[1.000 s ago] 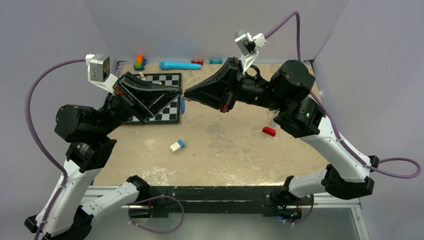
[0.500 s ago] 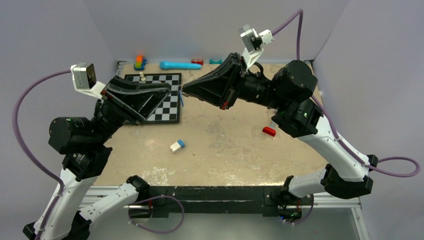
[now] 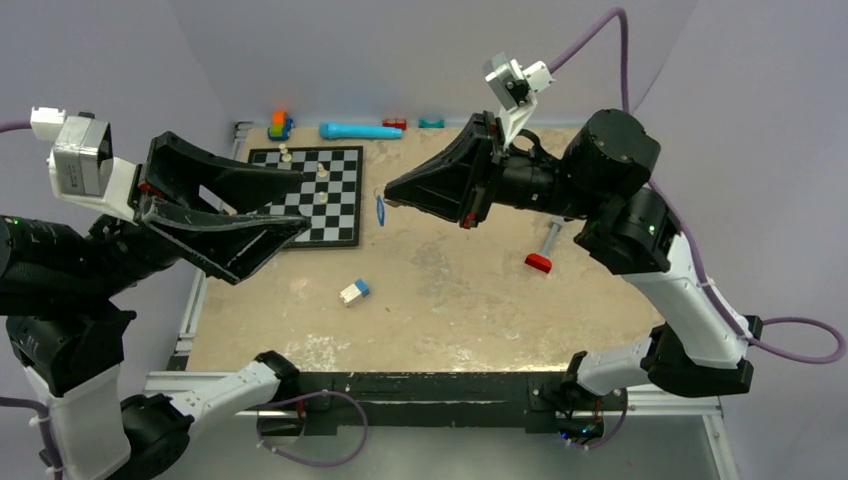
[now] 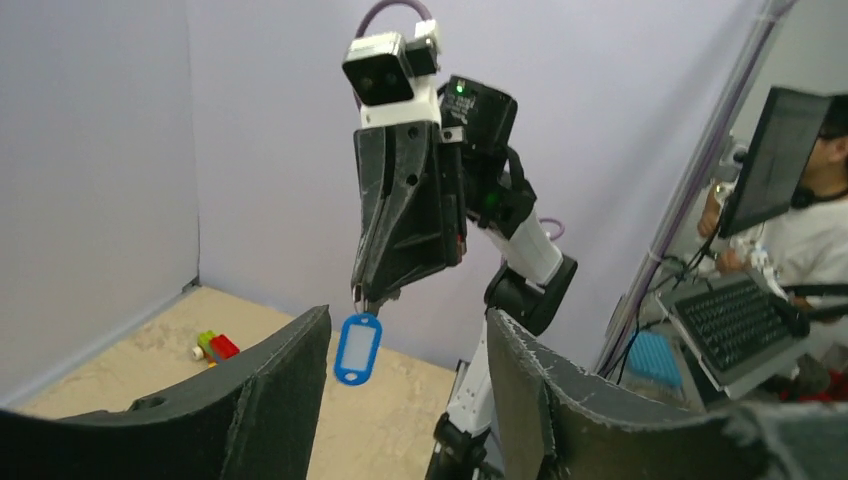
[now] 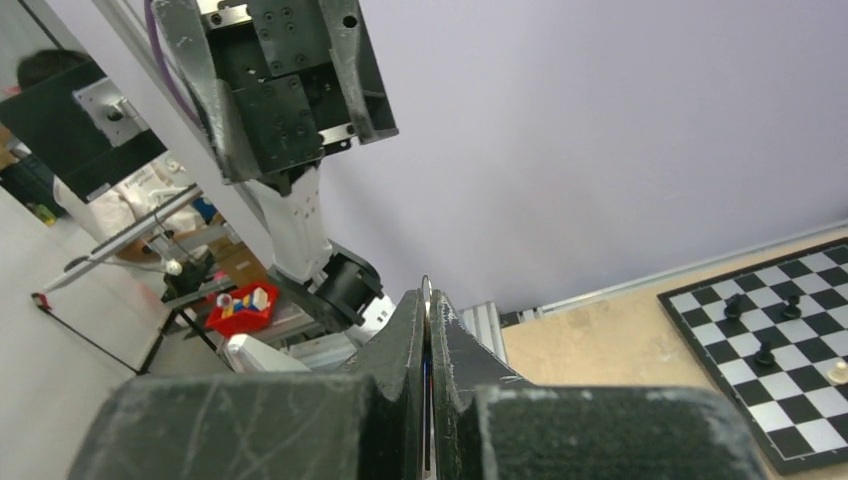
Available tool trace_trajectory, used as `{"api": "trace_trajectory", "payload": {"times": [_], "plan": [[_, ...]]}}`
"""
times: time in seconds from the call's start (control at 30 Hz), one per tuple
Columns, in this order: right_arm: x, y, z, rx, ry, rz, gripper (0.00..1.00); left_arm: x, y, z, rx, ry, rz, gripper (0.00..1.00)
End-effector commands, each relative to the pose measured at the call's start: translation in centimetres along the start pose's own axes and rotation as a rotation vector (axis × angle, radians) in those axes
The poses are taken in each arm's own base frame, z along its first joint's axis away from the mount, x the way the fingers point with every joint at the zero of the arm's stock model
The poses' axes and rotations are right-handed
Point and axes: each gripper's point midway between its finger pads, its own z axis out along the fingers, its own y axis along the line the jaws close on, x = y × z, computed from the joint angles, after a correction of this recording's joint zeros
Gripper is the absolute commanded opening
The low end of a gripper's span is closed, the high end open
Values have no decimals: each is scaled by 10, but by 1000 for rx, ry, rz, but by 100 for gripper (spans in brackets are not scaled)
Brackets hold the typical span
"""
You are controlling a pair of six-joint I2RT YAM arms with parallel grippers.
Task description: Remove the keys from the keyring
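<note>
- Black two-finger left gripper (image 3: 308, 200): jaws wide apart, empty, mouth facing right toward the tag.
- Blue plastic oval tag with pale window (image 4: 357, 347): hangs in mid-air, long axis vertical, just beyond the open left jaws, touching neither; the keys cannot be made out.
- Thin silver wire keyring (image 5: 426, 288): pinched between the closed jaws of the black right gripper (image 3: 390, 199), which points left.

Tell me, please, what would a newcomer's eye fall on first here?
The right gripper is held high over the middle of the table, pinched shut, with a small blue tag dangling from its tips. Facing it from the left, the left gripper gapes wide open over the chessboard.
</note>
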Motion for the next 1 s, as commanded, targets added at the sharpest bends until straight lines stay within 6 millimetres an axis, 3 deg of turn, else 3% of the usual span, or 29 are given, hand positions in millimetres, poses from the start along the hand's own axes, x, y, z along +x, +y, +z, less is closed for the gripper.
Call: {"api": "trace_trajectory", "payload": {"times": [0.0,0.17,0.3,0.6,0.87,0.97], "plan": [[0,11,-20,2,63,-70,0,61,13,3,64,299,21,61],[5,11,-20,-4,84,-70,0,70,19,14,96,315,-2,57],[14,6,-14,-4,114,-60,0,74,23,23,112,304,-30,62],[25,-1,-7,-4,156,-57,0,86,32,28,110,334,-45,59],[28,-3,-7,0,165,-57,0,99,39,25,96,374,-45,37],[28,-2,-8,-2,168,-55,0,103,42,24,91,381,-43,34]]}}
